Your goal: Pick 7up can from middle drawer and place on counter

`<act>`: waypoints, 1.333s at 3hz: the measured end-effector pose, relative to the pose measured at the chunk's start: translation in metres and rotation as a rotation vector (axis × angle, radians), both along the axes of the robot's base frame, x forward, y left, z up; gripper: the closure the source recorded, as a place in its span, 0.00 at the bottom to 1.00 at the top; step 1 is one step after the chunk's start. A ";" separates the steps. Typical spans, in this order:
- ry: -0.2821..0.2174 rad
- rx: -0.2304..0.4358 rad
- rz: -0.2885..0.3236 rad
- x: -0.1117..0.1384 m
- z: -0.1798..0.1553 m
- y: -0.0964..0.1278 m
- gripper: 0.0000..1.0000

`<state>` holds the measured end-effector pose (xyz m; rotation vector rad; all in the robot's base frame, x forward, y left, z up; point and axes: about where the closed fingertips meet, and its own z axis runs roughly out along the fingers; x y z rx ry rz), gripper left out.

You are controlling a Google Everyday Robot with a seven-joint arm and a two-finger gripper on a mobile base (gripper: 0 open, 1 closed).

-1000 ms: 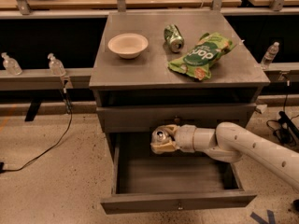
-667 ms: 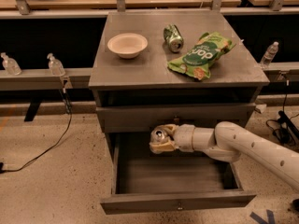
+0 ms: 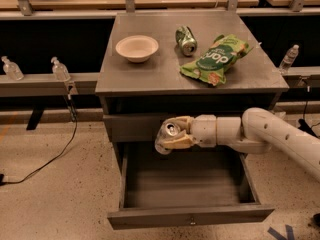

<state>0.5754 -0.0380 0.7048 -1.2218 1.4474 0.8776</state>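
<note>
7up can [image 3: 166, 135]: pale and silvery, it is tilted with its shiny lid facing up and toward the camera. No lettering on it can be read.

The gripper [image 3: 175, 133] has its two tan fingers [image 3: 176, 143] clamped on the can, one above and one below. It holds the can in the air above the back of the open drawer [image 3: 190, 216], just in front of the cabinet face below the counter [image 3: 160, 74]. The white arm [image 3: 260, 134] reaches in from the right. The can touches neither drawer nor counter.

A pale bowl [image 3: 137, 47] sits left of centre on the counter. To its right a green can [image 3: 186, 39] lies on its side. Beside that is a green snack bag [image 3: 216, 59] with white lettering, seemingly upside down and possibly "pop", though I cannot read it for sure.
</note>
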 end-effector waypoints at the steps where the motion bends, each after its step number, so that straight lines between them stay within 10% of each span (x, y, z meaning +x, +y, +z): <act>1: 0.000 0.029 0.037 -0.010 0.046 -0.006 1.00; 4: -0.104 0.120 0.220 0.014 0.158 -0.001 1.00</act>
